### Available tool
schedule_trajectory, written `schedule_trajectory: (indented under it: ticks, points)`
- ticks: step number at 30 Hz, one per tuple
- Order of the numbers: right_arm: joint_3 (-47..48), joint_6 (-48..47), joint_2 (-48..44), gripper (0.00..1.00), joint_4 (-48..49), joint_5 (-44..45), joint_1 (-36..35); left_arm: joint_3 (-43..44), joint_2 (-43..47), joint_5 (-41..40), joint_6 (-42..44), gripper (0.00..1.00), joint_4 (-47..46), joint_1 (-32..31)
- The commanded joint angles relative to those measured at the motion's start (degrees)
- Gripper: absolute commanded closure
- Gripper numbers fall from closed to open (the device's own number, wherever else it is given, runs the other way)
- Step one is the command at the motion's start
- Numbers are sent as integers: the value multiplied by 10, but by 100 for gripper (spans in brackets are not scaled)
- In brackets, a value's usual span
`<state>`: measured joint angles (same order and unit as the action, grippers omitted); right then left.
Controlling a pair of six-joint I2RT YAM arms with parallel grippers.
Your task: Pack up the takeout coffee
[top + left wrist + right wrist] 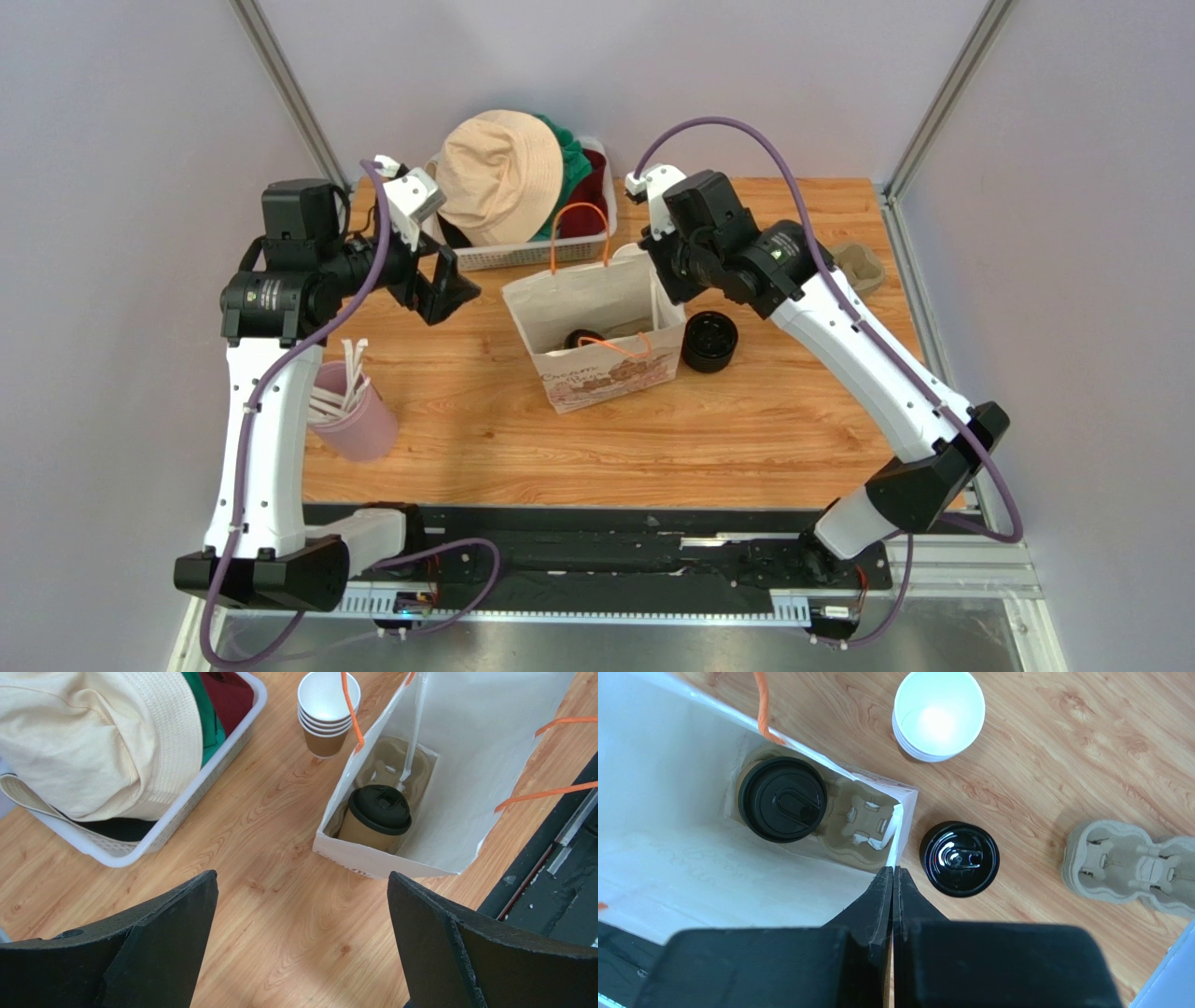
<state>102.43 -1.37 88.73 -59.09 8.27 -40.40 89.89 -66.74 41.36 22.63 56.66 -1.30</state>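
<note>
Since the right pincer (893, 871) is pressed shut with a white straw running from between its fingers down into the white paper bag (682, 847) with orange cord handles, it appears to be holding that straw. The left pincer (302, 880) hangs wide open above the wooden worktop (281, 938), gripping nothing.

Just beyond the right fingertips, inside the bag, the takeout coffee (782, 799), a small kraft-brown paper cup under a round black plastic lid, stands upright in one pocket of a moulded pulp carrier (868, 822) on the bag's floor. The neighbouring pocket is bare.

Whether the cup is filled cannot be told, so its weight is a guess. Its thin paper wall would likely dent under a hard squeeze, and the smooth lid may pop off. The safest hold is probably across the brown side just below the lid.

Outside the bag, the right wrist view and the top view show the bare black lids (959, 858) and a second pulp tray (1130, 868). Only the left wrist view shows the cup's brown side, and only the top view shows the pink cup of straws (358, 420).
</note>
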Motion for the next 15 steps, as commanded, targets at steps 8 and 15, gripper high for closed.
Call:
schedule_trajectory:
  ticks: [8,15]
  points:
    - [-78,8,-53,100,33,13,10,38,-36,44,-7,1,-26,4]
    - [-8,-42,-40,25,-1,41,13,49,-48,60,-16,1,-32,4]
